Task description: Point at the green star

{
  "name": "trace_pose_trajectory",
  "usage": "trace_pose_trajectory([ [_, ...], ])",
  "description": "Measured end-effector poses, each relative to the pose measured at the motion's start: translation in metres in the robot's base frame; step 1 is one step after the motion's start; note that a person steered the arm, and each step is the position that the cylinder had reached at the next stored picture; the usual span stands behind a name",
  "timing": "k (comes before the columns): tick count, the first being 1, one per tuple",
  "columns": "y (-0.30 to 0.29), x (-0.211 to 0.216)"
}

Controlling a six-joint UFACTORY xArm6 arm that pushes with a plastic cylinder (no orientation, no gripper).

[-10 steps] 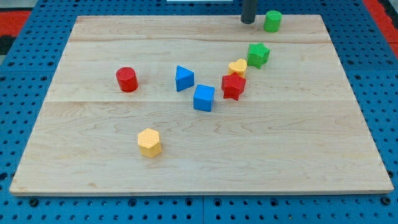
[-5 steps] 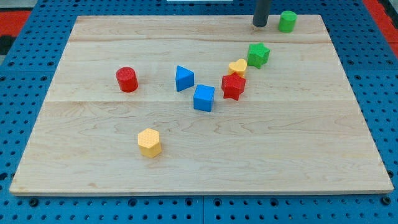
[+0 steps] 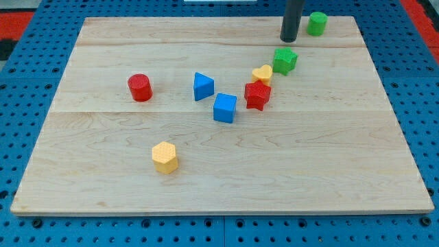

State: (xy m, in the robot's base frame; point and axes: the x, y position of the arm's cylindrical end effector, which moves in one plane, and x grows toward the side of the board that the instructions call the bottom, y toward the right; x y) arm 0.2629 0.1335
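Observation:
The green star (image 3: 285,60) lies on the wooden board (image 3: 103,158), right of centre toward the view's top. My tip (image 3: 289,39) stands just above the star in the view, a short gap away from it. A green cylinder (image 3: 316,23) sits to the tip's upper right, near the board's top edge. A yellow heart (image 3: 262,74) lies at the star's lower left, with a red star (image 3: 257,95) just below it.
A blue triangular block (image 3: 202,86) and a blue cube (image 3: 224,108) lie near the centre. A red cylinder (image 3: 139,88) sits at the left. A yellow hexagonal block (image 3: 164,157) lies toward the bottom left. A blue pegboard surrounds the board.
My tip moved right, pushing the green cylinder to the right, then came down the view toward the green star. The other blocks have not moved.

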Motion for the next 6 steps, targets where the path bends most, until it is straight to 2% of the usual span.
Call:
trace_pose_trajectory([
  [6, 0.0104, 0.0132],
])
